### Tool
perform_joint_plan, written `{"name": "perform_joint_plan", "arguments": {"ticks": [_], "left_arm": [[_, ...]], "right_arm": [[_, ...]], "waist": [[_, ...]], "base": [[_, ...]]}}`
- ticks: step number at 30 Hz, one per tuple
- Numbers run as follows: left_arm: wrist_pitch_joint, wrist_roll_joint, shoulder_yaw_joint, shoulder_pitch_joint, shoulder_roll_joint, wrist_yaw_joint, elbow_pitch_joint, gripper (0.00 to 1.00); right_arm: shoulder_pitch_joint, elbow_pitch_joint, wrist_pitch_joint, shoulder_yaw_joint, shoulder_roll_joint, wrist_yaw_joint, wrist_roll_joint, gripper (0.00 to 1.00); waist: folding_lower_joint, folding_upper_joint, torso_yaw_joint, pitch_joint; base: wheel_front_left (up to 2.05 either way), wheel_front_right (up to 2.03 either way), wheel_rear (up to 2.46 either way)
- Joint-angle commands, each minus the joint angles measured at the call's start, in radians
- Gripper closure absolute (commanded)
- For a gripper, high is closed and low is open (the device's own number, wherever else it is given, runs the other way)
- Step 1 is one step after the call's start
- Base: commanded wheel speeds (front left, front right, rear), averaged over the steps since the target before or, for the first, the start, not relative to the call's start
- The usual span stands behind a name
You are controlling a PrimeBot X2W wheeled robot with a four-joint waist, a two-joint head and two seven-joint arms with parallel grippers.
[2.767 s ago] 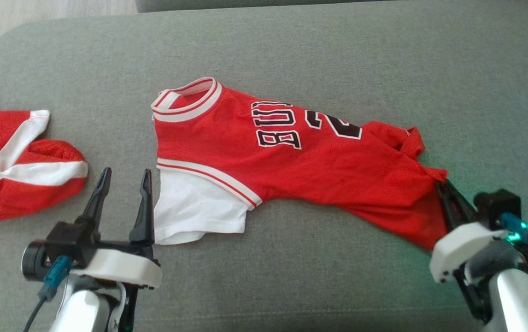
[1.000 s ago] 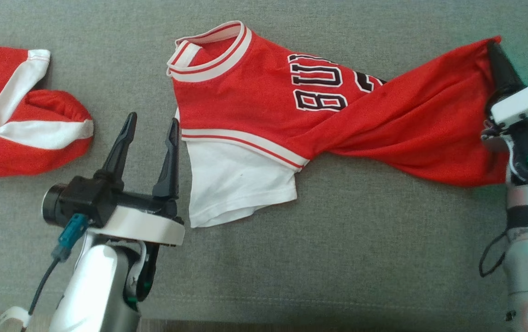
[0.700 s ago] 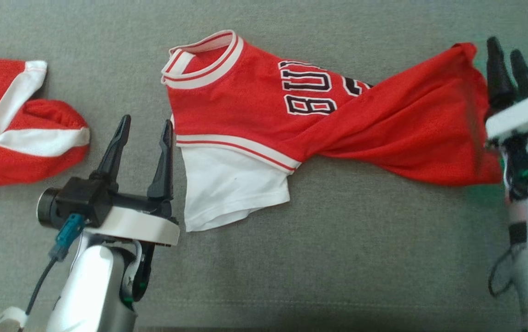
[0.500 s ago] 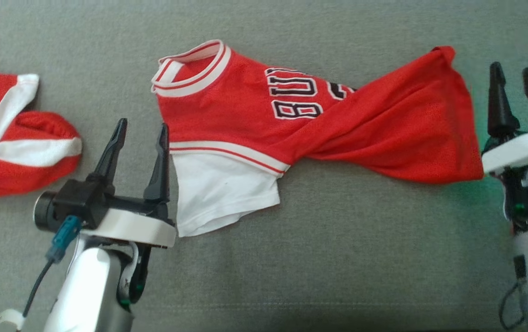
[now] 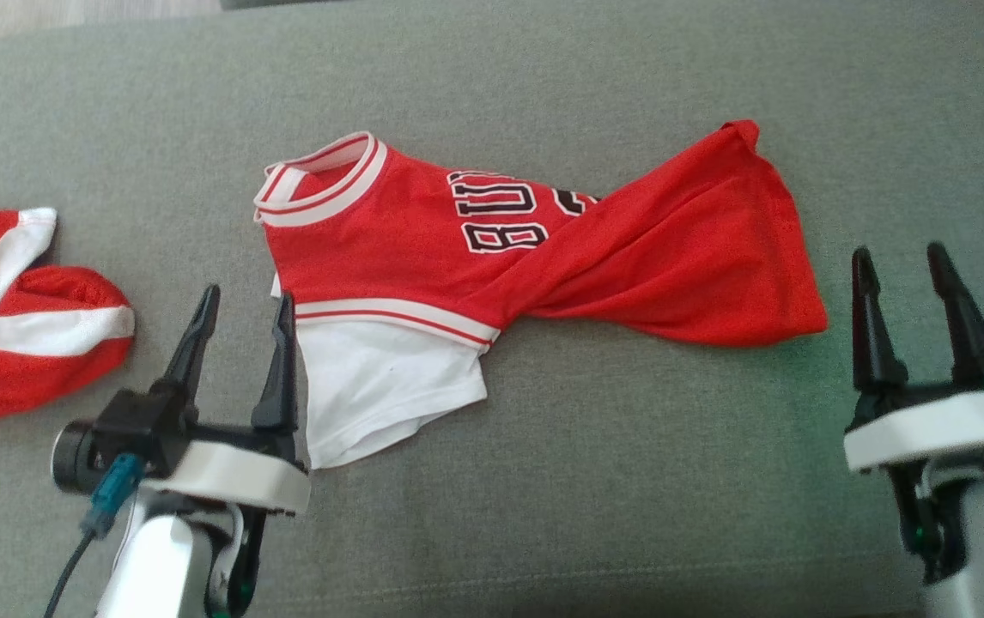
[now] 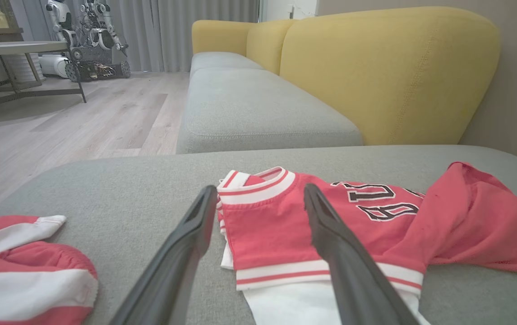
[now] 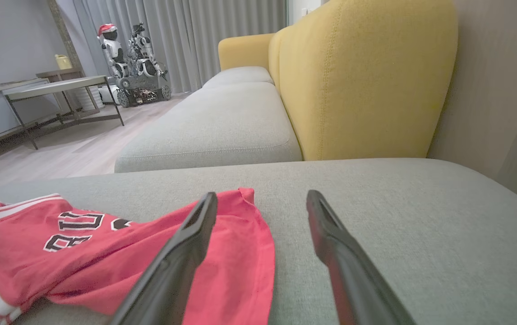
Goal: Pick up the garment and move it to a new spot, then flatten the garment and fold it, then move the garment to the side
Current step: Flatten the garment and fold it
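The jersey [image 5: 423, 257] lay twisted on the grey cushion [image 5: 629, 498], its collar toward the robot's left. The left gripper [image 5: 245, 296] stood just beside the jersey's white sleeve [image 5: 380, 378], fingers spread and empty. The right gripper [image 5: 898, 253] was near the jersey's hem but apart from it, likewise spread and empty. Another red garment [image 5: 20, 343] lay well left of the jersey.
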Motion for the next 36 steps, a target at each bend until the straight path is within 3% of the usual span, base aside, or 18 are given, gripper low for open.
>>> {"name": "perform_joint_plan", "arguments": {"ticks": [1, 9, 23, 30, 36], "left_arm": [[-0.007, 0.002, 0.044, -0.006, 0.023, 0.009, -0.027, 0.00], [-0.007, -0.006, 0.047, 0.027, 0.029, 0.017, -0.022, 0.00], [-0.007, -0.012, 0.034, 0.008, 0.034, 0.018, -0.014, 0.00], [-0.007, -0.007, 0.011, -0.040, 0.024, 0.009, -0.015, 0.00], [-0.007, -0.004, -0.005, -0.075, 0.011, 0.000, -0.010, 0.00]], "right_arm": [[-0.001, -0.051, 0.004, 0.015, 0.002, -0.001, -0.013, 0.00], [0.067, -0.121, 0.036, 0.016, 0.037, -0.001, -0.050, 0.00], [0.063, -0.134, 0.064, 0.037, 0.037, -0.001, -0.049, 0.00], [-0.009, 0.018, 0.083, 0.134, -0.003, -0.001, -0.049, 0.00], [-0.075, 0.179, 0.114, 0.155, -0.017, -0.001, -0.071, 0.00]], "waist": [[0.0001, -0.0001, -0.008, -0.014], [0.0001, -0.0001, -0.014, -0.034], [0.0001, -0.0001, 0.002, -0.027], [0.0001, -0.0001, 0.032, 0.021], [0.0001, -0.0001, 0.057, 0.054]], "base": [[0.00, 0.00, 0.00], [0.00, 0.00, 0.00], [0.00, 0.00, 0.00], [0.00, 0.00, 0.00], [0.00, 0.00, 0.00]]}}
